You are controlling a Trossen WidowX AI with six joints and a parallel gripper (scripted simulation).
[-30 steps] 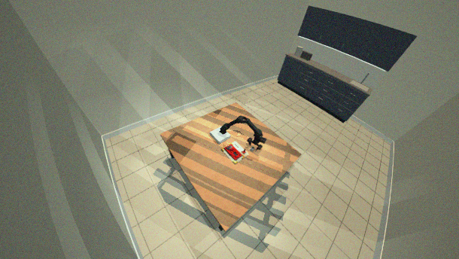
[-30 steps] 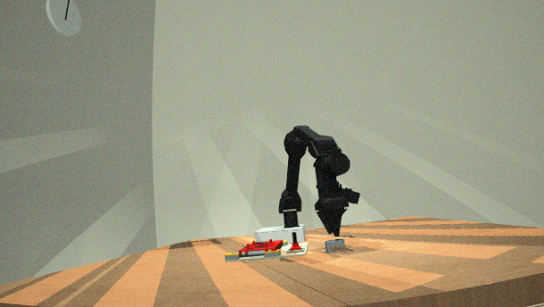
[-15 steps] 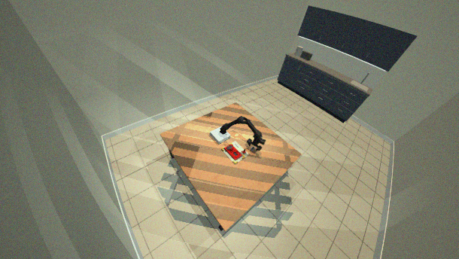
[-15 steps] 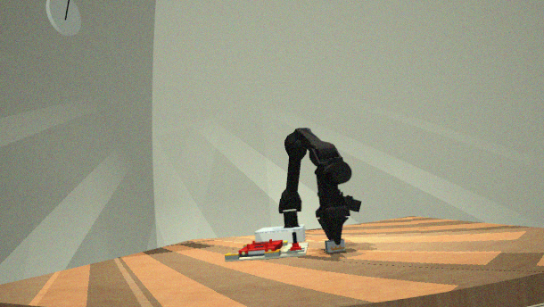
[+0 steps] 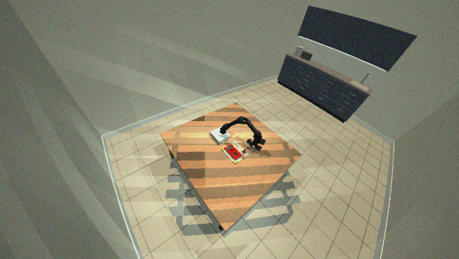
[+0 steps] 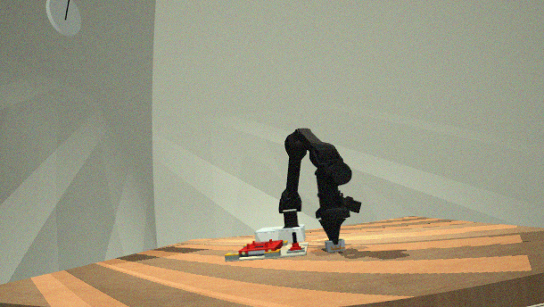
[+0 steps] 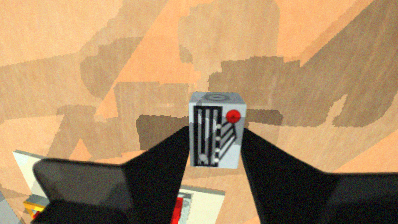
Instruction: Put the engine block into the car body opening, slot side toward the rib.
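Arm folded over, hand (image 7: 216,142) pointing straight down, fingers pinched on both sides of engine block (image 7: 217,131). Block sits on desk (image 6: 401,263) mid-area, just beside red car body (image 6: 260,247), toward right edge.

Engine block (image 7: 217,131): pale grey body, top face marked with black and white vertical bars, diagonal grey-white stripes and a red disc at one corner. Tool (image 7: 216,150): plain matte black, as is the arm (image 6: 312,178). Car body (image 6: 260,248): red, sitting on a white plate with yellow edging. Desk (image 5: 233,181): wood in alternating light orange and dark brown stripes.
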